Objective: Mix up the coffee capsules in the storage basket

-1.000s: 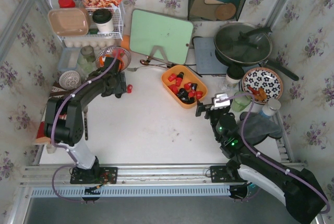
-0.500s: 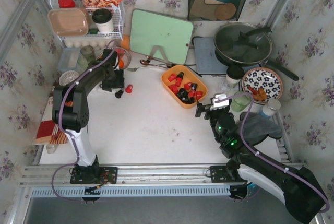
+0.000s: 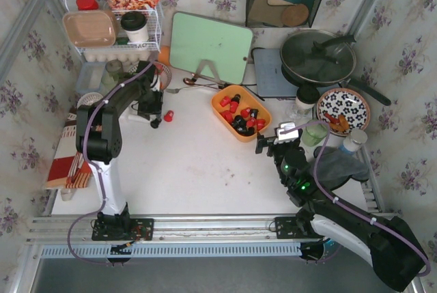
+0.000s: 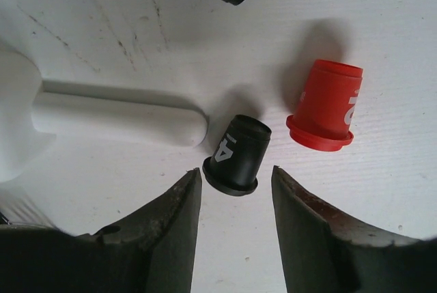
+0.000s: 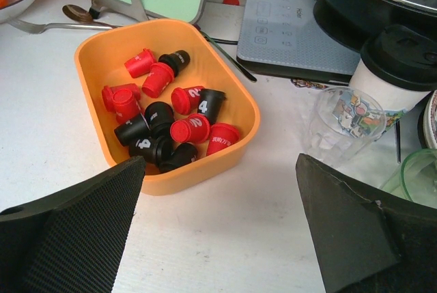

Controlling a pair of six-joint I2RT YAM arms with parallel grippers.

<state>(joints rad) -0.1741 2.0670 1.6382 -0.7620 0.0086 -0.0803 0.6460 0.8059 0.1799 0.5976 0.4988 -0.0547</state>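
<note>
The orange storage basket sits at mid-table and holds several red and black coffee capsules; it also shows in the right wrist view with its capsules. Three capsules lie loose on the table at the left: one black, plus a black one marked "4" and a red one, also seen from above, black and red. My left gripper is open, its tips flanking the marked black capsule's rim without touching. My right gripper is open and empty, just short of the basket.
A white utensil handle lies left of the marked black capsule. A green cutting board, a cooktop, a pan, a patterned plate, a clear cup and a white wire rack ring the work area.
My left arm has shifted slightly to the right and come down. The right arm has not moved.
</note>
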